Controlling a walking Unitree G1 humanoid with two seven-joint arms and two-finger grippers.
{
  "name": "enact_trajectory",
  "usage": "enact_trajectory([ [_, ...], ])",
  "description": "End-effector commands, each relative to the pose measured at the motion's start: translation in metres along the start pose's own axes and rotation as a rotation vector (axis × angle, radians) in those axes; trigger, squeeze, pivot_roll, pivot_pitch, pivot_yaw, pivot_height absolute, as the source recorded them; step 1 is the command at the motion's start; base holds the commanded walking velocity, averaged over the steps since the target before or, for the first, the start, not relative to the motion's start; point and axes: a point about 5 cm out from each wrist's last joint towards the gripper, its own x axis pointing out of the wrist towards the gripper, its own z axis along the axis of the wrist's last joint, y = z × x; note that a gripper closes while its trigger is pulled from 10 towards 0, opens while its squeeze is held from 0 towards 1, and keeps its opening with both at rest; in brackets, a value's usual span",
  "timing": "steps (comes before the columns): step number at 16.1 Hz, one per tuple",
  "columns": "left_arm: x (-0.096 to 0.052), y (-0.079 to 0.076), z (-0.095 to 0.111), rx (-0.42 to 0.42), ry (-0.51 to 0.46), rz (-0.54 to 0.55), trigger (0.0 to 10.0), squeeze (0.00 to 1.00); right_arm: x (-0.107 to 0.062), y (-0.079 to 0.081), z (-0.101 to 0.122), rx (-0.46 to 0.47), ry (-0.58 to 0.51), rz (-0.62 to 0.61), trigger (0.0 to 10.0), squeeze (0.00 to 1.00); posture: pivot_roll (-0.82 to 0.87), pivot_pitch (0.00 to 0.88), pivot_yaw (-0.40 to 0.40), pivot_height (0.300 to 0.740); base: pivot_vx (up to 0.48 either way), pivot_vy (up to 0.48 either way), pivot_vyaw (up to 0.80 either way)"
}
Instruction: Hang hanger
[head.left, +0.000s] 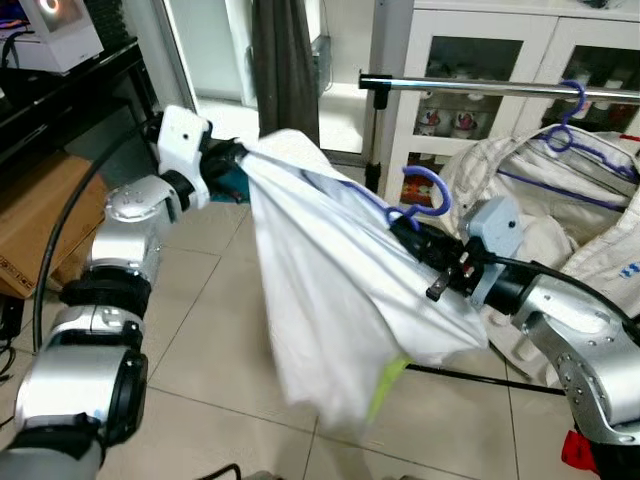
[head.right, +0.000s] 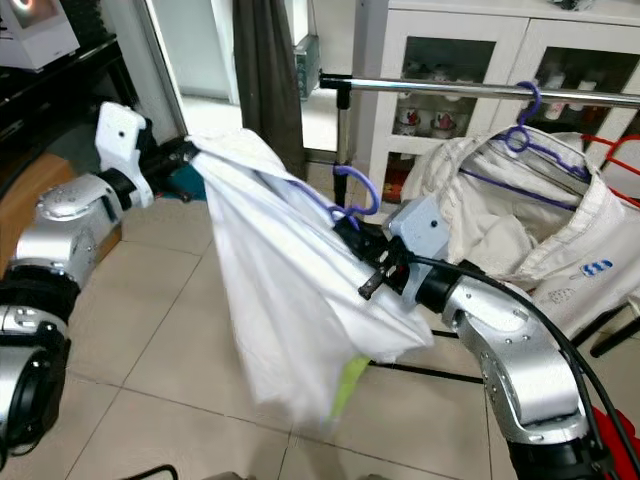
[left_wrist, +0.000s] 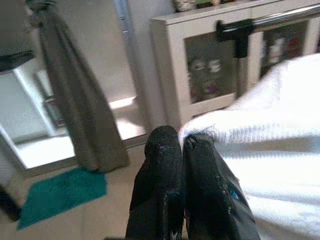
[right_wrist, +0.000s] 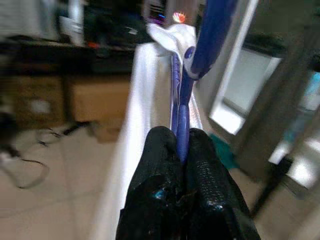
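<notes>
The purple hanger (head.left: 415, 205) is held in the air between the two arms, carrying a white garment (head.left: 330, 290) that droops toward the tiled floor (head.left: 210, 340). Its hook curls up just above the right gripper (right_wrist: 181, 150), whose two black fingers (right_wrist: 155, 170) are pressed together on the hanger's purple wire, the wire running up out from between the fingertips. The left gripper (left_wrist: 181, 145) has its fingers closed with no gap visible, pinching the far edge of the white garment, which spreads away from its fingertips on one side. Beyond and above the right gripper's fingers runs a metal clothes rail (head.left: 500, 88), where a second purple hanger (head.left: 570, 120) already hangs with another white garment (head.left: 545, 210). Behind the rail stands a white glass-door cabinet (head.left: 480, 60); a grey curtain (head.left: 285, 65) hangs beyond the left gripper
</notes>
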Motion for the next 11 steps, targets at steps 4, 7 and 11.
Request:
enact_trajectory([
  [4,-0.016,0.043,0.017,0.057,-0.032,0.247,0.0,0.0,-0.007,0.005,-0.011,0.013,0.1,0.035,0.0,0.0,-0.14,0.0,0.09,0.74,0.0,0.0,0.0],
  [7,0.011,-0.008,0.021,0.063,-0.085,-0.013,0.0,0.0,0.023,-0.015,-0.031,0.049,0.25,-0.223,0.0,0.0,-0.14,0.0,0.083,0.74,0.0,0.0,0.0],
  [11,0.038,-0.095,0.009,0.086,-0.084,-0.298,0.0,0.0,0.051,-0.01,-0.041,-0.019,0.38,-0.241,0.0,0.0,-0.15,0.0,0.074,0.74,0.0,0.0,0.0],
])
